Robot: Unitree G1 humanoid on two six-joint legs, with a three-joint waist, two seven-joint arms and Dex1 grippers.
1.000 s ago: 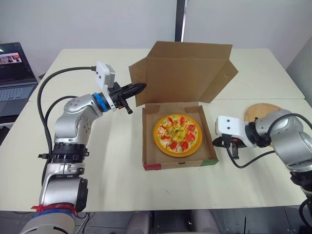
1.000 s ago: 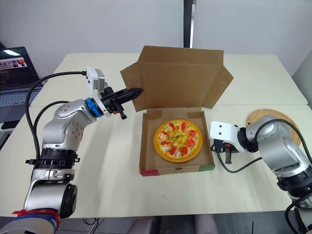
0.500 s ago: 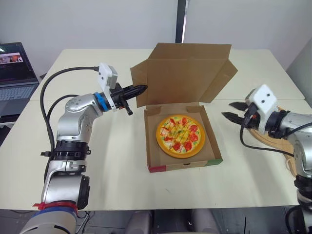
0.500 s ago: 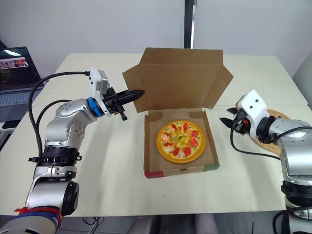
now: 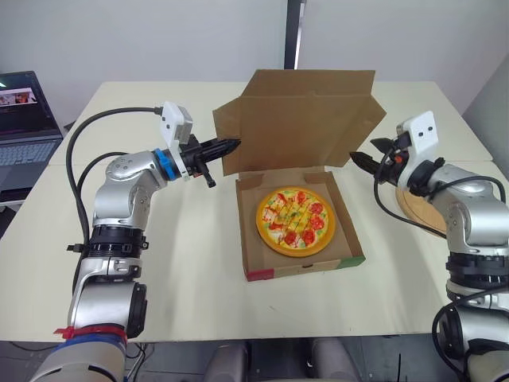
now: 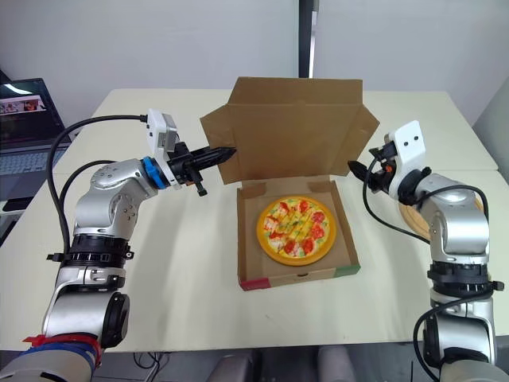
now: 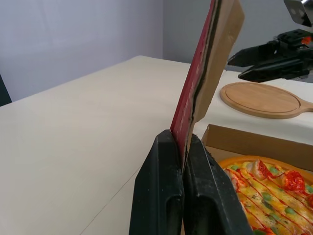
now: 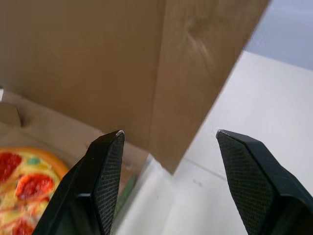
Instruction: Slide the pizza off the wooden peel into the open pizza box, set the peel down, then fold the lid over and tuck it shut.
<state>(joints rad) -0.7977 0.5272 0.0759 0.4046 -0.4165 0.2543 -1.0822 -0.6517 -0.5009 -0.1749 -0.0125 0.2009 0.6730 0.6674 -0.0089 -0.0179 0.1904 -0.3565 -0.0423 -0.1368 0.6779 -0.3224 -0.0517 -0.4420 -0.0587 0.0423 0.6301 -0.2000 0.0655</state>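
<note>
The pizza point(image 5: 296, 220) lies flat in the open cardboard box point(image 5: 305, 268). The box's lid point(image 5: 306, 119) stands upright behind it. My left gripper point(image 5: 232, 145) is shut on the lid's left side flap point(image 7: 208, 63), pinching its outer edge. At the lid's right side flap point(image 5: 367, 123) my right gripper point(image 5: 367, 151) is open. In the right wrist view the flap's edge stands just ahead of the gap between its fingertips point(image 8: 110, 147), not touched. The round wooden peel point(image 7: 261, 98) lies flat on the table to the right of the box, partly behind my right arm.
A laptop point(image 5: 24, 111) sits open at the table's far left edge. A seam point(image 5: 413, 162) between two tables runs behind the box. Bare tabletop lies in front of the box and to its left.
My right gripper rose from the table beside the box, opened, and swung up to the lid's right flap. The left gripper kept its hold on the left flap.
</note>
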